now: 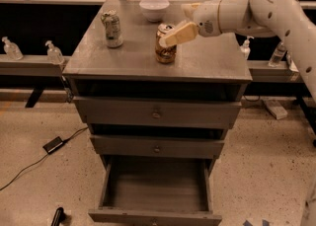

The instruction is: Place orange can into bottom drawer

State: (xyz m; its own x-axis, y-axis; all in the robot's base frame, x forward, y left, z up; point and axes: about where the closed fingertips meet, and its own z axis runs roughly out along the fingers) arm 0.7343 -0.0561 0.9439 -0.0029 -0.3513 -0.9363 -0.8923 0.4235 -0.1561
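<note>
The orange can point(165, 50) stands upright on the grey cabinet top point(207, 62), right of centre. My gripper point(170, 31) reaches in from the right at the can's top. It is open, and its near finger point(178, 33) crosses in front of the can's upper rim. It holds nothing. The bottom drawer point(155, 190) is pulled out and open below, and its inside shows bare. The two shallower drawers above it are shut.
A green-and-white can point(112, 28) stands at the cabinet top's back left and a white bowl point(154, 9) at the back centre. Small bottles point(53, 52) stand on a shelf to the left. A cable and power brick point(53, 144) lie on the floor at left.
</note>
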